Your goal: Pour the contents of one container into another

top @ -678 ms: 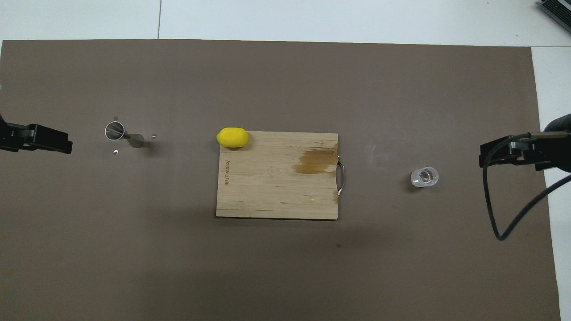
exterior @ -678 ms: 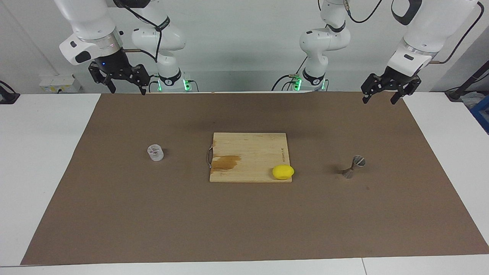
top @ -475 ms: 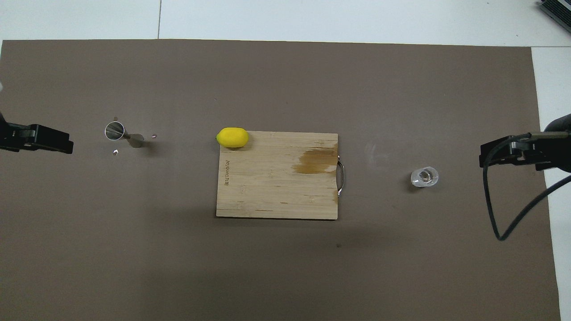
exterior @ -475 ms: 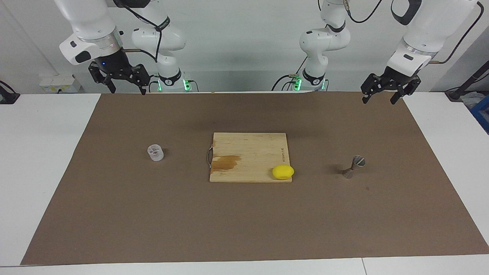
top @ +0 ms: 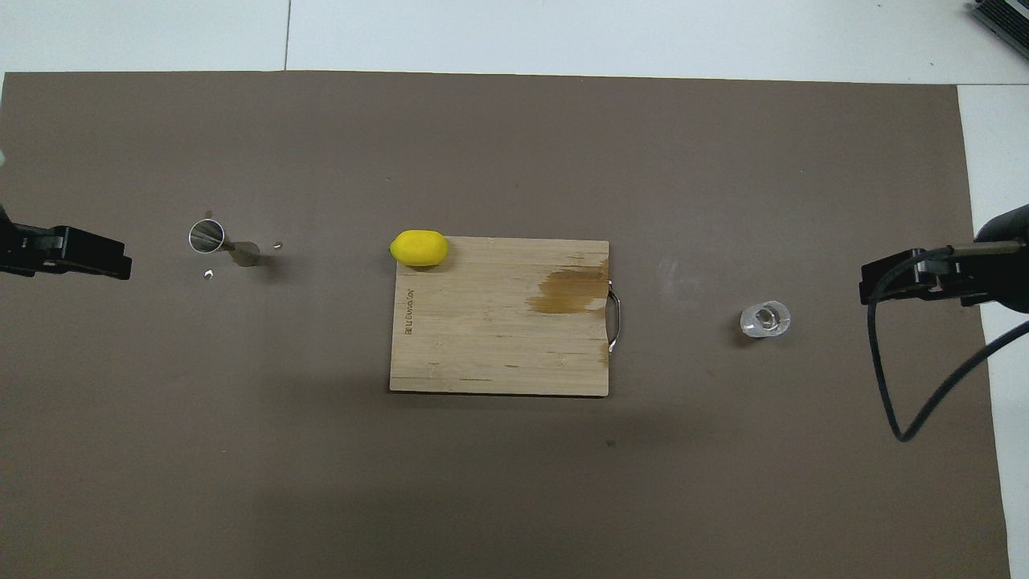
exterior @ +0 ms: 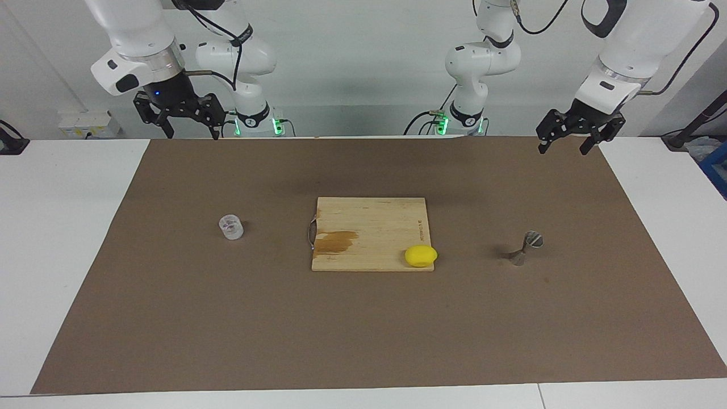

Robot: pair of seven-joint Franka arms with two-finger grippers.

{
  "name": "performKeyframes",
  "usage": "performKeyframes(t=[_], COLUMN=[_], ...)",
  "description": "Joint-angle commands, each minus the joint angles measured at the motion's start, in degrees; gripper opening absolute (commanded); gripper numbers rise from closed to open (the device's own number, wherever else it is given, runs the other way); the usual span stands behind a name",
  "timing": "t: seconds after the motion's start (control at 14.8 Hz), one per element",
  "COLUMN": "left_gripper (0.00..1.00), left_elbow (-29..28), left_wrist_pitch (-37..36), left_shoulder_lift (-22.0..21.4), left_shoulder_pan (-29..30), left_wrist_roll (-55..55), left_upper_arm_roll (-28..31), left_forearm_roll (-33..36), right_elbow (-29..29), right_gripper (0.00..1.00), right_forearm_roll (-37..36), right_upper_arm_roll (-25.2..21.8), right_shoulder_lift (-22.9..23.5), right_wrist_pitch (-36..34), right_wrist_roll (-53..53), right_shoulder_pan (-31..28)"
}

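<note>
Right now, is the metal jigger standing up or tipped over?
Upright: the jigger stands on its lower cone on the mat, open mouth facing up.

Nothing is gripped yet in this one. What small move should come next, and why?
Probably the right gripper should descend toward the glass cup. Both it and the left gripper hang open and empty near the robots' edge of the mat; the cup stands untouched at the right arm's end, the jigger at the left arm's end.

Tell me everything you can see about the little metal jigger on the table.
The jigger is small, silver metal and hourglass-shaped: two cones joined at a narrow waist. It stands upright on the brown mat, its round open mouth up, toward the left arm's end of the table. Nothing touches it but the mat. Whether it holds any liquid cannot be told.
</note>
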Motion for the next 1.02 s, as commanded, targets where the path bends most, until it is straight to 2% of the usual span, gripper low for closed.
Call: performKeyframes(t=[0.0,0.14,0.27,0.34,0.47,0.54,0.68,0.95], left_gripper=[1.0,1.0,1.0,1.0,1.0,1.0,1.0,1.0], left_elbow=[-1.15,-1.33,-1.59,-1.68,-2.9,-4.48,-7.29,-7.48], left_wrist_pitch=[-0.21,0.23,0.75,0.76,0.67,0.76,0.67,4.26], left_shoulder_lift=[-0.78,-0.87,-0.87,-0.52,0.1,0.36,1.32,6.68], left_shoulder_pan=[-0.19,-0.28,-0.2,-0.2,-0.2,0.41,1.03,4.01], left_wrist_roll=[-0.71,-0.8,-0.89,-1.67,-6.66,-9.91,-18.16,-41.78], left_upper_arm_roll=[-0.22,-0.3,-0.39,-0.3,-0.39,-0.22,-0.04,0.4], left_forearm_roll=[0.13,0.31,0.22,0.05,-1.17,-3.79,-7.67,-18.3], right_elbow=[-1.89,-3.03,-4.96,-5.15,-5.15,-5.06,-4.62,-4.18], right_gripper=[0.96,0.89,0.87,0.81,0.81,0.77,0.77,0.72], right_forearm_roll=[1.16,1.16,1.07,1.07,0.98,0.89,0.63,0.28], right_upper_arm_roll=[0.02,0.02,-0.06,-0.06,-0.06,0.11,0.2,0.38], right_shoulder_lift=[-1.34,-1.78,-2.66,-2.66,-2.57,-2.4,-1.78,-0.9], right_wrist_pitch=[1.62,2.23,4.77,4.52,4.34,4.34,4.86,5.05], right_wrist_roll=[-1.77,-1.42,-0.54,0.68,1.48,1.83,2.01,4.38], right_shoulder_pan=[-0.31,-0.31,-0.31,-0.4,-0.31,-0.22,-0.22,-0.22])
